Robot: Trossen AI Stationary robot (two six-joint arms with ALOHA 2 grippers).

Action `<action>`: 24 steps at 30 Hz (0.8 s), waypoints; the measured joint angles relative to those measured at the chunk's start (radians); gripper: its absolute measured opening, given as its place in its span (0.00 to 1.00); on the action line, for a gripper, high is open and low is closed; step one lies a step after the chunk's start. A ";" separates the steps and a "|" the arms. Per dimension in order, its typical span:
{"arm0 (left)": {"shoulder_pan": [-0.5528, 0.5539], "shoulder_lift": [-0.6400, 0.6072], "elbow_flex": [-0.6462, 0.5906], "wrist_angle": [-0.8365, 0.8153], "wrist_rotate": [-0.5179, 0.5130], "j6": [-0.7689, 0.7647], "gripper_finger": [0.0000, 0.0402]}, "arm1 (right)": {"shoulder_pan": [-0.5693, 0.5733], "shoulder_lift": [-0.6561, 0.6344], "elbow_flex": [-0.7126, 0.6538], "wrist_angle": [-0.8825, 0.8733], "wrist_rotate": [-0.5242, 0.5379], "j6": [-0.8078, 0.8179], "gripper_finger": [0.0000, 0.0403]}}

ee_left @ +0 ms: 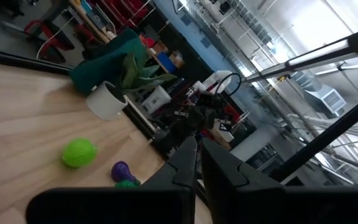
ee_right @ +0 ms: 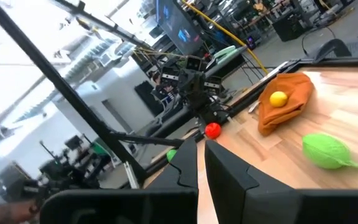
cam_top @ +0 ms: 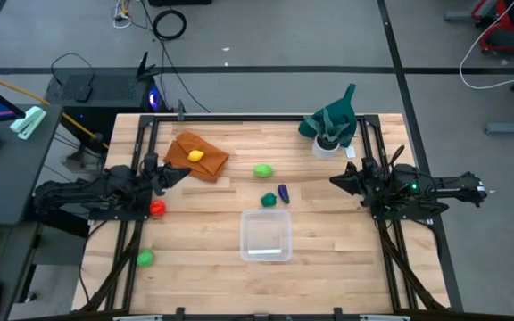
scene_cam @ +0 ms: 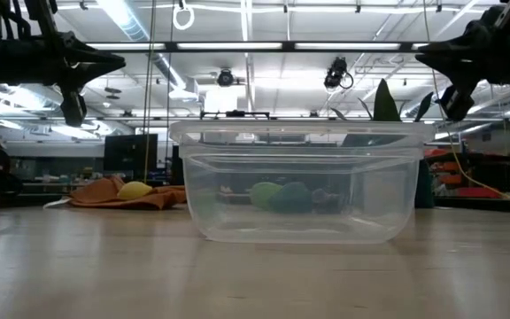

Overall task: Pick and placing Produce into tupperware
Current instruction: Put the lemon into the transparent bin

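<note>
High view: the tupperware is seen empty at table centre-front. Produce is scattered: yellow piece on the orange-brown cloth, light green piece, dark green piece and purple piece just behind the tub, red piece by the left arm, second light green piece near the front-left edge. Left gripper is held at the left side, right gripper at the right; nothing is carried by either.

Low view: both grippers are shown raised above table level, well apart from the tub (green pieces are seen through its walls, behind it, not inside).

Left wrist view: fingers are seen nearly together, only a narrow slit between, nothing clamped.

Right wrist view: fingers likewise nearly closed, w/ nothing between.

Risks, as judged: no piece has been placed yet. A descent w/ fingers this close would knock a piece rather than straddle it; round pieces would probably roll. The dark green and purple pieces are touching or nearly so, so one may be dragged w/ the other. The light tub could be shoved if its rim is clipped.
</note>
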 joint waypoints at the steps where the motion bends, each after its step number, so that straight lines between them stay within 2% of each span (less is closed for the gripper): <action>1: 0.000 0.000 0.000 0.000 0.000 -0.004 0.07 | 0.000 0.000 0.000 0.005 0.013 0.022 0.00; 7: 0.001 0.000 0.000 0.000 -0.007 -0.109 0.09 | 0.000 0.000 0.000 0.095 0.139 0.130 0.00; 11: 0.001 0.000 0.000 0.008 -0.045 -0.099 0.08 | 0.000 0.000 0.000 0.124 0.287 0.255 0.00; 13: 0.001 0.000 0.000 0.055 -0.091 -0.036 0.08 | 0.000 0.000 0.000 0.124 0.341 0.265 0.00; 17: 0.001 0.000 0.000 0.184 -0.232 0.102 0.09 | 0.000 0.009 0.000 0.124 0.388 0.248 0.00; 20: 0.001 0.000 0.000 0.235 -0.328 0.124 0.11 | 0.000 0.023 0.000 0.123 0.397 0.251 0.00; 24: 0.001 0.005 0.009 0.251 -0.342 0.121 0.13 | 0.000 0.046 0.000 0.124 0.399 0.273 0.00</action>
